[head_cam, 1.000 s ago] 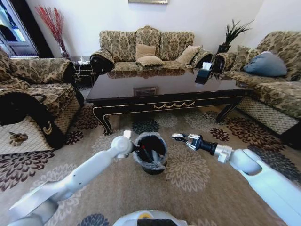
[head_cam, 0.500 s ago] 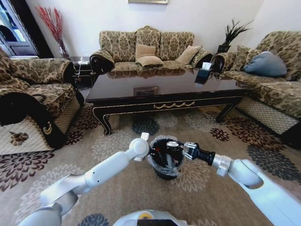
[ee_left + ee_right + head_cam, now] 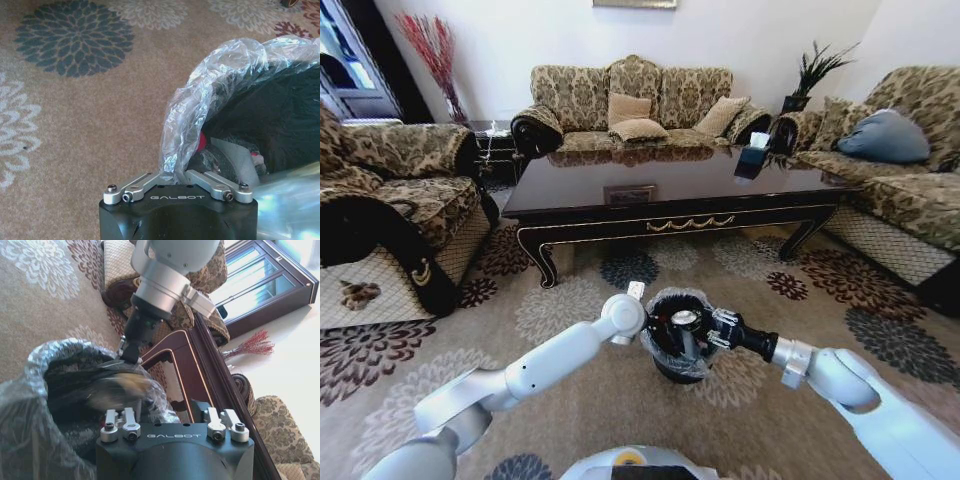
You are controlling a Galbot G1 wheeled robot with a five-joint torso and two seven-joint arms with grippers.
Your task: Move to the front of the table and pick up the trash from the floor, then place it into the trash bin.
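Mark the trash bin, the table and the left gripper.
trash bin (image 3: 672, 368): head view, lined outer wall below the rim.
table (image 3: 670, 178): head view, glossy top.
left gripper (image 3: 175, 176): left wrist view, between its fingertips at the liner's folded rim.

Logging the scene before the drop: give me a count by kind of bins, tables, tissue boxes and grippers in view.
Trash bin: 1
Table: 1
Tissue box: 1
Grippers: 2, the left gripper at the bin's rim, the right gripper over its opening
Total: 5
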